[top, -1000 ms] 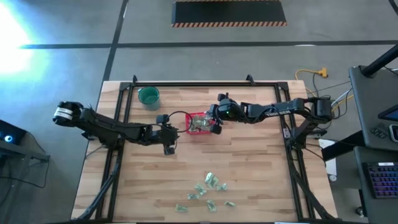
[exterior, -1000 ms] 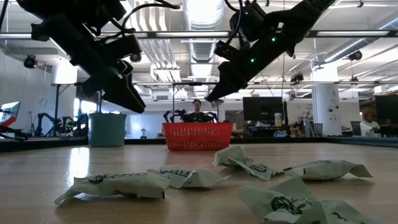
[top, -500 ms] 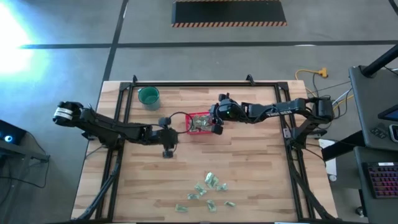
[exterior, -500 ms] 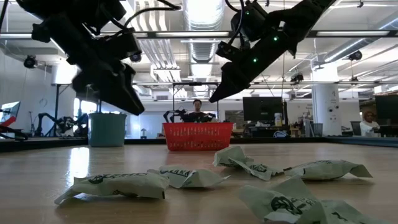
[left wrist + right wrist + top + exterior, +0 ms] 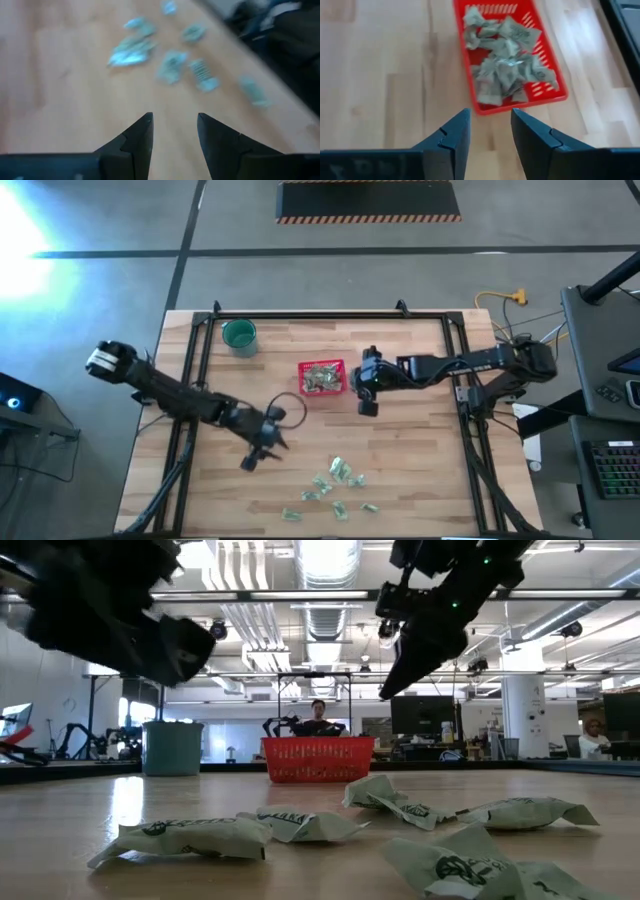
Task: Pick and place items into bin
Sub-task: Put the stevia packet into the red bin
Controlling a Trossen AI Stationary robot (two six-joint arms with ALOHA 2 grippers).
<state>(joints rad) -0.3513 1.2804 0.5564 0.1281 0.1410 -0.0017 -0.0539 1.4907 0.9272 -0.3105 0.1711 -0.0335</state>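
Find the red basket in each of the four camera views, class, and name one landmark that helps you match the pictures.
High view: red basket sits at the table's middle, just left of the right gripper.
Low view: basket stands centre, far across the table behind the loose packets.
Left wrist view: not in it; only loose packets show.
Right wrist view: basket lies ahead of the open fingers, full of packets.
Shared landmark: the wooden table.

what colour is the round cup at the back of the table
Teal green. The cup shows best in the high view.
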